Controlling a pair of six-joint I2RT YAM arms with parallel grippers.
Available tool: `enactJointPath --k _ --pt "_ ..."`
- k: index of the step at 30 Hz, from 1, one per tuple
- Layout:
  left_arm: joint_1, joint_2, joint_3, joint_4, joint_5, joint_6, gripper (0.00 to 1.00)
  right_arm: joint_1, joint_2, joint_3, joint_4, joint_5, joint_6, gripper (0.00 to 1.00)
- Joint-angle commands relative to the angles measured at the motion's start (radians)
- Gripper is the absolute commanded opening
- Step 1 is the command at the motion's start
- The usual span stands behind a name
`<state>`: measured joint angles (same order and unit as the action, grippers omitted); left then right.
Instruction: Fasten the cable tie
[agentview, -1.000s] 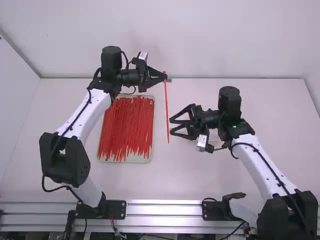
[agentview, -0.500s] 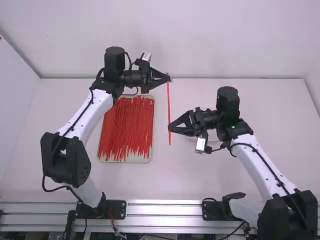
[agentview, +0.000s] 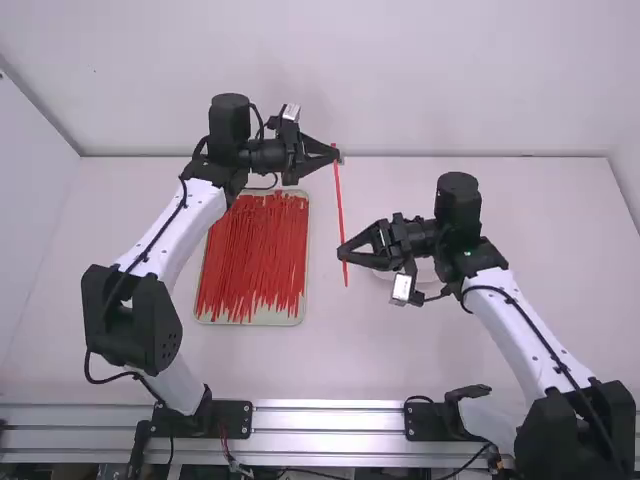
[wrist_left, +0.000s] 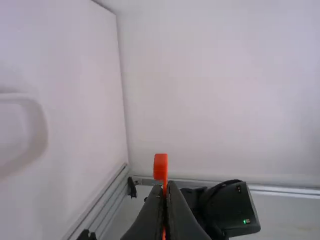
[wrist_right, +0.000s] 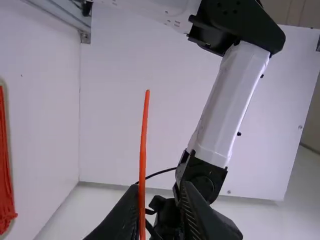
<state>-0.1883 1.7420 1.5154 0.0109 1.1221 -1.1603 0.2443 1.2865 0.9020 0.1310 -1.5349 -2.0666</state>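
Item 1: right gripper (agentview: 347, 256), black, two fingers, nearest of the working parts. It is narrowly parted about the lower end of the tie, which stands between the fingers (wrist_right: 131, 200) close against one of them (a gap shows on the other side).

Item 2: cable tie (agentview: 341, 220), one. A thin, straight, smooth red plastic strip, held off the surface (agentview: 520, 200), spanning from one gripper to the other.

Item 3: tray (agentview: 250, 322), one. Flat, pale, rectangular with rounded corners, it lies on the white surface just beside the tie. It bears a heap of ties (agentview: 255, 255), the same red, laid roughly parallel and too many to count.

Item 4: left gripper (agentview: 333, 153), black, farthest. It is clamped tight on the tie's far end, and the squared head (wrist_left: 160, 167) projects beyond the fingertips.
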Motion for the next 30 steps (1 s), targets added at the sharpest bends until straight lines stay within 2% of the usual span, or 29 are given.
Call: enactJointPath --k 1,10,12,13,25,28,30 --pt "-0.009 -0.005 0.028 -0.005 -0.010 0.004 0.02 -0.011 0.000 0.033 0.003 -0.006 0.009 0.20" --pt "-0.009 -0.005 0.028 0.000 -0.016 0.005 0.02 -0.017 0.000 0.033 0.003 -0.001 0.009 0.21" --pt "-0.008 -0.005 0.028 -0.001 -0.015 0.009 0.02 -0.016 0.000 0.033 0.003 -0.002 0.009 0.14" --pt "-0.008 -0.005 0.028 0.000 -0.015 0.009 0.02 -0.016 0.000 0.033 0.003 -0.001 0.009 0.13" --pt "-0.010 -0.005 0.028 -0.020 -0.012 0.034 0.02 -0.016 0.000 0.033 0.025 0.025 0.014 0.14" --pt "-0.010 -0.005 0.028 -0.022 -0.012 0.034 0.02 -0.013 0.000 0.033 0.026 0.025 0.020 0.02" --pt "-0.010 -0.005 0.028 -0.022 -0.012 0.034 0.02 -0.014 0.000 0.033 0.025 0.024 0.021 0.00"
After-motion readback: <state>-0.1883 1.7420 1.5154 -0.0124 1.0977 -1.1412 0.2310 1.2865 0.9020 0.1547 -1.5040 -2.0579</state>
